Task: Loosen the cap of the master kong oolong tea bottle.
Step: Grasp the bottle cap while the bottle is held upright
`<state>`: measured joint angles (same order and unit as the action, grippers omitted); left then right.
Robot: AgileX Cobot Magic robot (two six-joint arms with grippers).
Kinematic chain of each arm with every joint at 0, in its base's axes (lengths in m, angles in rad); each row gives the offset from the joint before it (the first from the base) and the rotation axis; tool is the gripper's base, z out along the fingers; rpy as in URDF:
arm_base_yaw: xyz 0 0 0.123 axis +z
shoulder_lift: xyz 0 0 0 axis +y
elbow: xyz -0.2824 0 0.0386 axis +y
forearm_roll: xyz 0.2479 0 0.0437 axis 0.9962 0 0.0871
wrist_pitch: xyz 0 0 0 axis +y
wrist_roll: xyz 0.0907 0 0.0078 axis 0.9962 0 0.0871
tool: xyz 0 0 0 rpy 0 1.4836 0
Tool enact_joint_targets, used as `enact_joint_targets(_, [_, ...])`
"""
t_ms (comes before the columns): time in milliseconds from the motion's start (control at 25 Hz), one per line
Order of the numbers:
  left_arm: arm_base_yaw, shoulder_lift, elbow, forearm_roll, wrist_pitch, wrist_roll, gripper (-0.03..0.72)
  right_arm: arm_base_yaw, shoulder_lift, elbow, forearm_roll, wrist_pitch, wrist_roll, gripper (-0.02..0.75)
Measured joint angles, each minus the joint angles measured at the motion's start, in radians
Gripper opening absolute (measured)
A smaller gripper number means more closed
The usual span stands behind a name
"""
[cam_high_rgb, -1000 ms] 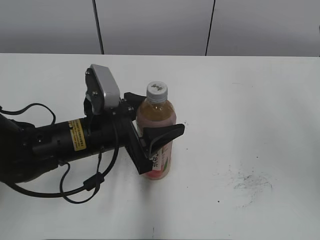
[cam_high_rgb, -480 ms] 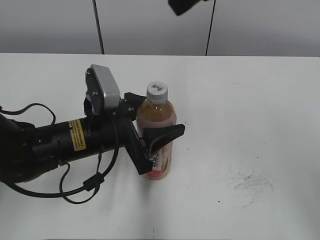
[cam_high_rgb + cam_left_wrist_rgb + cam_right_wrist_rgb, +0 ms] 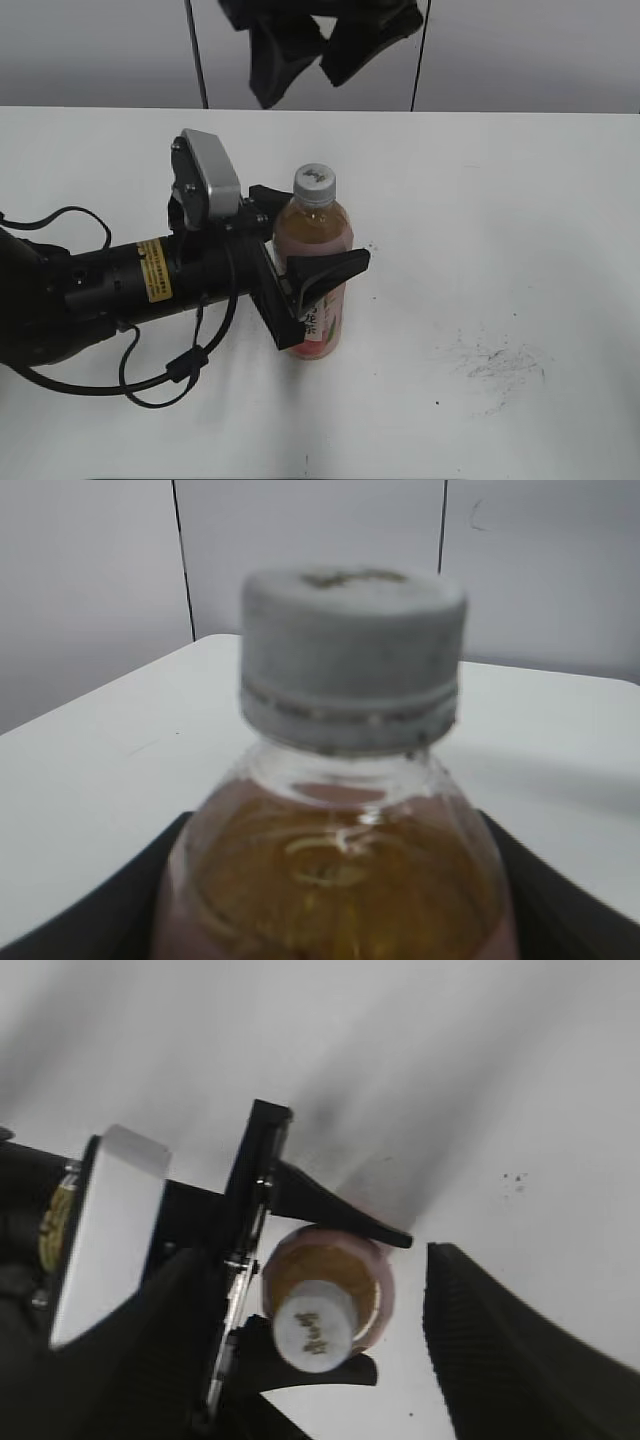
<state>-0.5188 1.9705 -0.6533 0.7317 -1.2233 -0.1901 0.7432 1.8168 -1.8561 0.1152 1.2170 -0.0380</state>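
The master kong oolong tea bottle [image 3: 312,228] stands upright on the white table, amber tea inside and a pink label low down. Its grey-white ribbed cap [image 3: 314,183] is on the neck. My left gripper [image 3: 312,242] is shut on the bottle's body from the left, one black finger [image 3: 330,270] across the front. The left wrist view shows the cap [image 3: 352,660] close up above the bottle's shoulder [image 3: 335,870]. My right gripper [image 3: 322,52] hangs open high above the bottle. Looking straight down, the right wrist view shows the cap [image 3: 315,1335] between its spread fingers [image 3: 510,1360], apart from them.
The left arm's black body and loose cables [image 3: 160,370] lie across the table's left side. Grey smudges [image 3: 495,362] mark the table [image 3: 520,200] at the right. Grey wall panels stand behind the far edge.
My right gripper has come down into the top of the exterior view, over the bottle. The left gripper and the bottle have not moved.
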Motion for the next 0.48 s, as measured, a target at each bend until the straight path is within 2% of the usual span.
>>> enact_joint_targets(160, [0.0,0.0,0.0,0.0,0.0,0.0,0.445,0.038,-0.01,0.022,-0.003,0.0,0.157,0.503])
enact_joint_targets(480, [0.0,0.0,0.0,0.0,0.0,0.001,0.445,0.049,-0.024,0.121,-0.033,0.003,0.214,0.503])
